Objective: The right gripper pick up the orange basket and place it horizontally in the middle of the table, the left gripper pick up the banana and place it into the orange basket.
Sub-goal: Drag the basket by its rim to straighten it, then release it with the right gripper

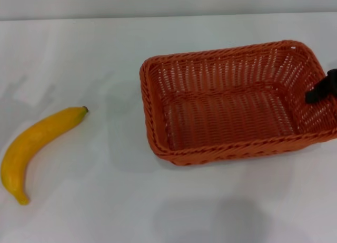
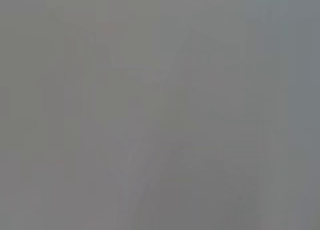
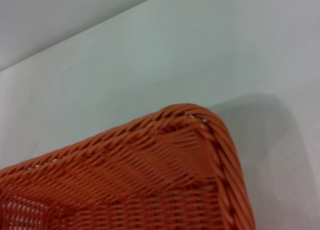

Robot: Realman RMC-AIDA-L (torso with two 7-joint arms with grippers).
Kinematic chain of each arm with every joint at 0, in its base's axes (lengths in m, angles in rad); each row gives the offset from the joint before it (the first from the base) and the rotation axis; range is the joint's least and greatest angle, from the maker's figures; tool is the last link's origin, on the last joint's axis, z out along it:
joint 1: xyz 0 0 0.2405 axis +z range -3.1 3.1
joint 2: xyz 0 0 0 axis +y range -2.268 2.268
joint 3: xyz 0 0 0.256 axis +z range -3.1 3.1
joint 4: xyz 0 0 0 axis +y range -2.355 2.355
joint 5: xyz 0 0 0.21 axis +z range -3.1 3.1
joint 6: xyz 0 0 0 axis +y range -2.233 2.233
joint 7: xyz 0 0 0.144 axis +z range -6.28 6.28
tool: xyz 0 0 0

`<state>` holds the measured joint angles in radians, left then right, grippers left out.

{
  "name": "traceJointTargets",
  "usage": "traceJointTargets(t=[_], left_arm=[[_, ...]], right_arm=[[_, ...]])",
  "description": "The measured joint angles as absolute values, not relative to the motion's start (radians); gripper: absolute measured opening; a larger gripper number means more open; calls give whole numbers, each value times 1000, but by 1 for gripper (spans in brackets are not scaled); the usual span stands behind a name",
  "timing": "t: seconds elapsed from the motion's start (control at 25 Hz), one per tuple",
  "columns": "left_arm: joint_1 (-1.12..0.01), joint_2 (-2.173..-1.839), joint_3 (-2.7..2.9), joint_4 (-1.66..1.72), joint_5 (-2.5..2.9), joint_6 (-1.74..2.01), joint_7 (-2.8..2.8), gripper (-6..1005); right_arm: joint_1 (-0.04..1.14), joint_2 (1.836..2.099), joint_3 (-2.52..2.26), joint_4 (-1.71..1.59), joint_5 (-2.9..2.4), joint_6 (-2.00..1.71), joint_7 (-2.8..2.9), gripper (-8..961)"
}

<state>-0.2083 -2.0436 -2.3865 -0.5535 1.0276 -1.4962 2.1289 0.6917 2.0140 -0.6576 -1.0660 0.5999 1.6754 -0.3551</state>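
The table (image 1: 158,211) lies bare across its front. 1 orange basket (image 1: 234,103) sits right of centre, its right rim at the frame edge. 1 banana (image 1: 34,148) lies far left, well apart. The right gripper (image 1: 324,89) reaches over the basket's right wall; its opening and hold cannot be told.

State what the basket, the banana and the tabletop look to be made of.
Orange basket: woven wicker-style strands, possibly plastic rattan, with a braided rim and open slatted sides.
Banana: smooth, evenly yellow skin with a dark tip; real or imitation cannot be told.
Table: plain white, smooth and matte, perhaps laminate; soft shadows, no glare.
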Motion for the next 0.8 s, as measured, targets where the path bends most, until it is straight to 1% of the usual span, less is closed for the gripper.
traceJointTargets(t=[0.16,0.32,0.56,0.8], left_arm=[[-214,-2042,-2386,-554,1028,-1493,2128,778],[-215,-2040,-2386,-554,1028,-1482,2127,777],[-216,-2040,-2387,-554,1028,-1481,2125,774],[-222,-2040,-2385,-554,1028,-1471,2124,772]], right_arm=[[655,2017,-678,-1062,631,1635,-337,126],[626,2011,-693,-1061,660,1619,-334,128],[619,2009,-741,-1058,665,1624,-338,131],[647,1998,-767,-1032,660,1653,-373,142]])
